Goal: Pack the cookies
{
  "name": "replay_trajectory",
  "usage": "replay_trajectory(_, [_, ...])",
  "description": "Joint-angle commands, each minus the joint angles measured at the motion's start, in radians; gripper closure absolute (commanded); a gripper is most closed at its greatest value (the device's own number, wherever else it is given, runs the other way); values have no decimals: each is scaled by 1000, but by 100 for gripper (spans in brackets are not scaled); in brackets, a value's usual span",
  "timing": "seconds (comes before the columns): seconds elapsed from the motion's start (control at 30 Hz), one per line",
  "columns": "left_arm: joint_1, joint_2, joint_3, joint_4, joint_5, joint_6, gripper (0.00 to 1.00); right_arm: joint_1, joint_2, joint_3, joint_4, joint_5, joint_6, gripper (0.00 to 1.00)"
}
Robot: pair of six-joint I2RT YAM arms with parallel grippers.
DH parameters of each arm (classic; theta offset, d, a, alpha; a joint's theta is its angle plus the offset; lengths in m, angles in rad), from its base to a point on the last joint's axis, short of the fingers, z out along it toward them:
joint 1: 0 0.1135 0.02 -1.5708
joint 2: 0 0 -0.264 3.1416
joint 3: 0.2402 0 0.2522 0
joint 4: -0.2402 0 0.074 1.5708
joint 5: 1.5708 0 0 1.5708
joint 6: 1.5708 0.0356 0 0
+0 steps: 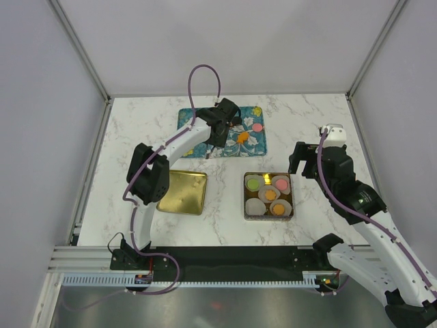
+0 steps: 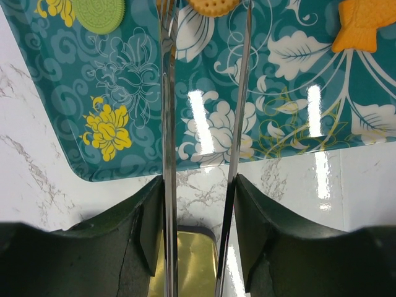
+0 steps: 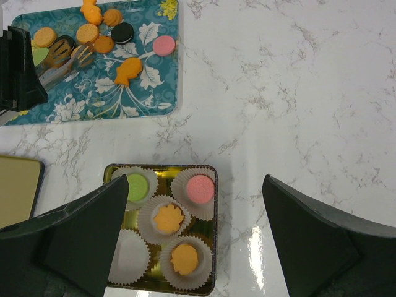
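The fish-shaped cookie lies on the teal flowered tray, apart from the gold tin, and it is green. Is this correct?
Not quite. The fish-shaped cookie is orange, not green; the right wrist view shows this clearly. The rest holds: it lies on the teal flowered tray, apart from the gold tin.

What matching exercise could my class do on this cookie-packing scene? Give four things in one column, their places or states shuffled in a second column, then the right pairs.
Column one
1. fish-shaped cookie
2. flower-shaped cookie
3. gold lid
4. right claw

Column two
A. in a paper cup inside the box
B. wide open above the marble table
C. on the teal tray
D. flat on the marble, left of the box

Pairs: 1-C, 2-A, 3-D, 4-B
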Motion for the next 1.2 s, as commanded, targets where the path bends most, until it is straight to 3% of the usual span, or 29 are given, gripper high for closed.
replay_trajectory(0.0, [6,3,41,-2,7,44,46,0,-10,44,-1,19,-13,2])
replay_trajectory(0.23, [6,-19,39,-2,7,64,54,-1,-15,47,-4,19,-11,2])
replay_trajectory(0.87, [-16,-244,-96,0,-2,53,57,-1,-6,36,5,8,-1,2])
replay_trajectory(1.17, [-117,-382,-214,4,-19,21,58,-1,13,29,28,-10,16,2])
